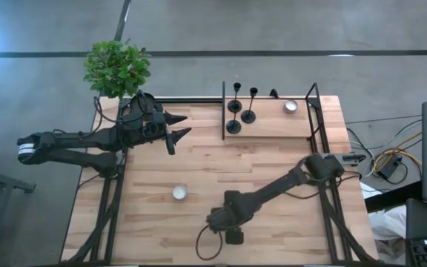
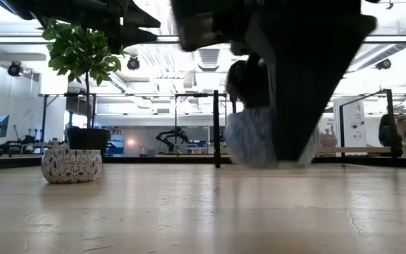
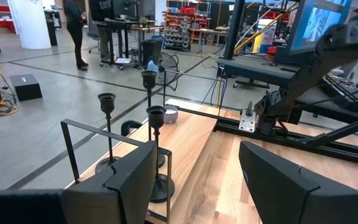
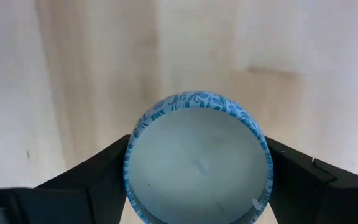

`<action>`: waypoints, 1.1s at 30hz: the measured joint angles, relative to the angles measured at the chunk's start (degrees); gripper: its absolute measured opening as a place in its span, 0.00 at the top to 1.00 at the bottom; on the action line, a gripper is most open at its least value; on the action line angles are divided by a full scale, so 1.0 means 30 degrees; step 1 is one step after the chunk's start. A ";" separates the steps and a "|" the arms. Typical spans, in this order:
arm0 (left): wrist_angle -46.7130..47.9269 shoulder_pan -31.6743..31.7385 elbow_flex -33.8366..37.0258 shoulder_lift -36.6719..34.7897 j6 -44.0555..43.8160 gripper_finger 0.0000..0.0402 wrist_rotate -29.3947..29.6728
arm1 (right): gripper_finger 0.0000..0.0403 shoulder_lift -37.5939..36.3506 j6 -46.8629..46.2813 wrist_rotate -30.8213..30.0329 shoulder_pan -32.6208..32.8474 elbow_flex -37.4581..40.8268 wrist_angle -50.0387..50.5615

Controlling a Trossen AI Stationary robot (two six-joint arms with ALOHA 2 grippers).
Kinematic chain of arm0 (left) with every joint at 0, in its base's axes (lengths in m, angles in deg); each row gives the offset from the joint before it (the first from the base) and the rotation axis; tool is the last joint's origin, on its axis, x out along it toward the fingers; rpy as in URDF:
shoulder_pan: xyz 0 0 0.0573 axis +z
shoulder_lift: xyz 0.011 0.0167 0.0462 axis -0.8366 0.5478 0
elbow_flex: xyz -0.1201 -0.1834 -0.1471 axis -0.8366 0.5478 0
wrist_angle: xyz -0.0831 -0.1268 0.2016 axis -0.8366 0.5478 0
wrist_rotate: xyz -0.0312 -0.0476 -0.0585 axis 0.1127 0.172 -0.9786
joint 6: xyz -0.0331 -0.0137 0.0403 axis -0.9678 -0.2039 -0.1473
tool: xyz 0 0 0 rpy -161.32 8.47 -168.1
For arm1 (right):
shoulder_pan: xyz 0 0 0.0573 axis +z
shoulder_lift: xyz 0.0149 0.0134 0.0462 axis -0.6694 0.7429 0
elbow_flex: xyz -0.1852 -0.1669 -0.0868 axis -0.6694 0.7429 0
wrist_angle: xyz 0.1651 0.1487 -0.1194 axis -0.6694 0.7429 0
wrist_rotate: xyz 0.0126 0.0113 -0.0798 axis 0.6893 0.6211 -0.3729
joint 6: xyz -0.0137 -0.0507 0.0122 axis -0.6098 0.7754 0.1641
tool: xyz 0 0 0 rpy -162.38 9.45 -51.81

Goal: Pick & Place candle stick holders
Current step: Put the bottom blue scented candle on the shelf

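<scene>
Three black candle stick holders point(image 1: 237, 113) point(image 3: 156, 149) stand upright on their round bases on a low wooden shelf point(image 1: 280, 124) at the table's far right. My left gripper point(image 1: 187, 124) point(image 3: 197, 149) hovers open and level to the left of them, its fingers pointing at them. My right gripper point(image 1: 232, 233) point(image 2: 273, 141) is near the front edge, pointing down and shut on a round blue-patterned candle cup point(image 4: 197, 168). In the high view the gripper hides this cup. My right gripper pinches the cup between its two fingers, one on each side of the round wall point(image 4: 129, 168). The fingers come from above and point down. The cup stays upright with its pale top facing up. In the low view it hangs clear of the table.
A white patterned candle cup point(image 1: 179, 193) point(image 2: 71, 166) sits on the table left of my right gripper. Another small cup point(image 1: 290, 106) rests on the shelf, which has a black frame point(image 1: 223, 111) around it. A potted plant point(image 1: 117, 68) stands at the far left corner.
</scene>
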 joint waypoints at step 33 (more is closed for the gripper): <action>0.0147 -0.0001 0.0000 0.0004 0.0000 0.41 -0.0003 | 0.28 -1.8965 -0.7219 -0.1386 -1.0416 1.5945 0.0623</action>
